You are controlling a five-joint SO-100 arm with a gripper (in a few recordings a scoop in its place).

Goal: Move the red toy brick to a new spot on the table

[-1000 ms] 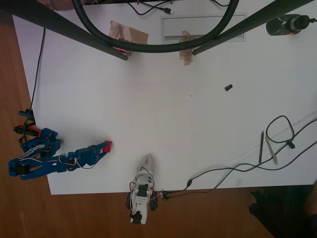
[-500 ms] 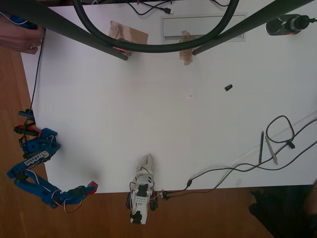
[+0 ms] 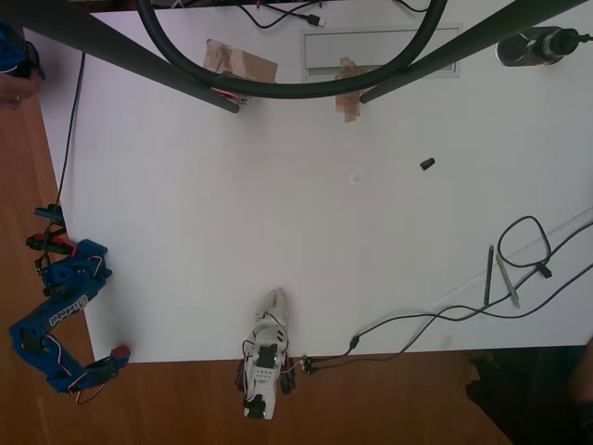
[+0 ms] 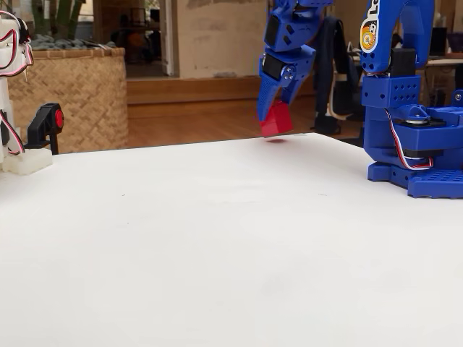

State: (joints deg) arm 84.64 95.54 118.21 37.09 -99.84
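From above, the blue arm was folded down at the lower-left corner of the white surface [image 3: 306,232], and its end effector [image 3: 119,355] sat right at the corner's edge with the red toy brick [image 3: 121,351] pinched at its tip. The brick looked to be over the very rim, with the brown wooden floor [image 3: 185,399] just beside it. A small black piece [image 3: 427,164] lay well apart on the far right half, near some cables [image 3: 519,232] and pens [image 3: 496,276].

From the low side camera, the end effector [image 4: 278,108] hung closed around the red toy brick [image 4: 275,120], which was tilted and lifted just clear of the surface [image 4: 217,231] at its far edge. The blue base [image 4: 416,155] stood at the right.

To my eye the worry was that edge. If the fingers let go there, the tilted brick could land on a corner, tip and roll off onto the floor. The grip seemed to catch only the brick's top, so a quick swing might also shake it loose before a proper spot was reached.
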